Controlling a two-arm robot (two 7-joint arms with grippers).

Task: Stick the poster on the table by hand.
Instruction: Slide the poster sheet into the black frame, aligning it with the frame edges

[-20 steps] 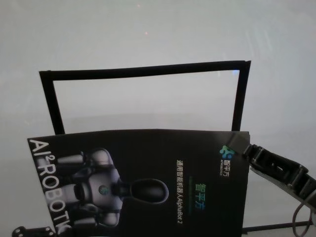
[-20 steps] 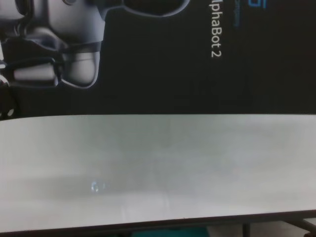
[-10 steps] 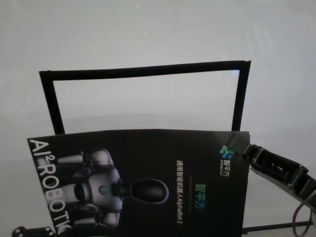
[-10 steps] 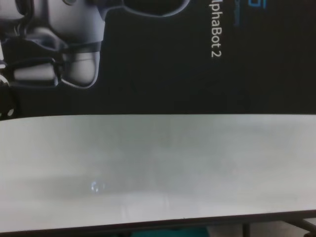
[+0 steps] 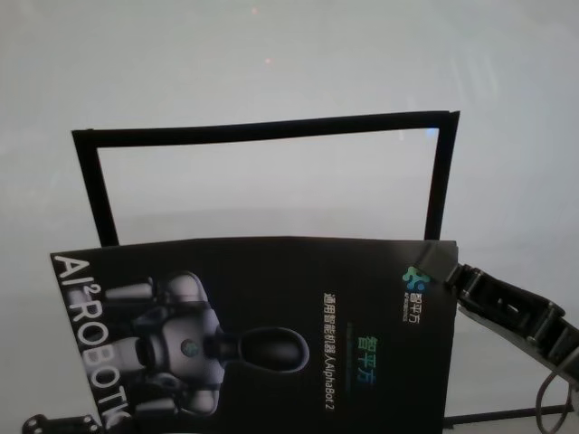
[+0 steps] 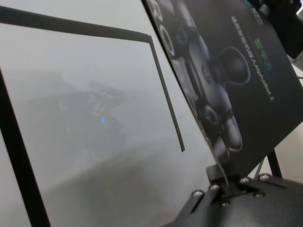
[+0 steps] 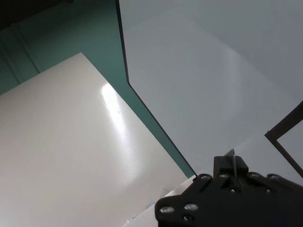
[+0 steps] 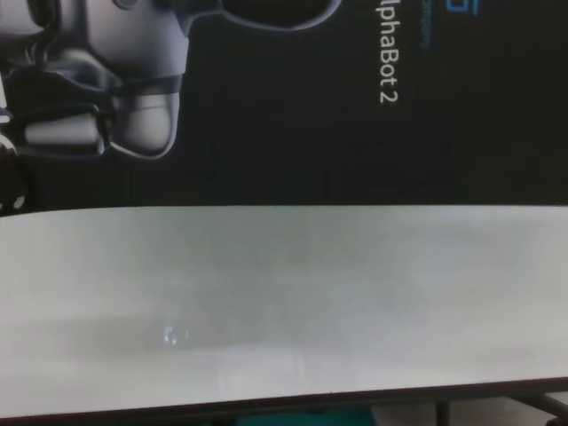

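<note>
The poster (image 5: 271, 307), a black glossy sheet with a grey-white robot and "AlphaBot 2" text, hangs tilted over the near part of the white table (image 5: 271, 54). My right gripper (image 5: 445, 262) is shut on the poster's far right corner; the right wrist view shows the thin sheet edge pinched in that gripper (image 7: 231, 163). My left gripper (image 5: 86, 419) is shut on the near left corner, with the poster (image 6: 227, 71) rising from its closed jaws. In the chest view the poster (image 8: 284, 115) ends above a bare band of table (image 8: 284, 293).
Narrow black tape strips (image 5: 262, 129) form a three-sided frame on the table beyond the poster, open toward me. One strip (image 6: 165, 90) runs close beside the poster's left edge. The table's right edge borders green floor (image 7: 94, 47).
</note>
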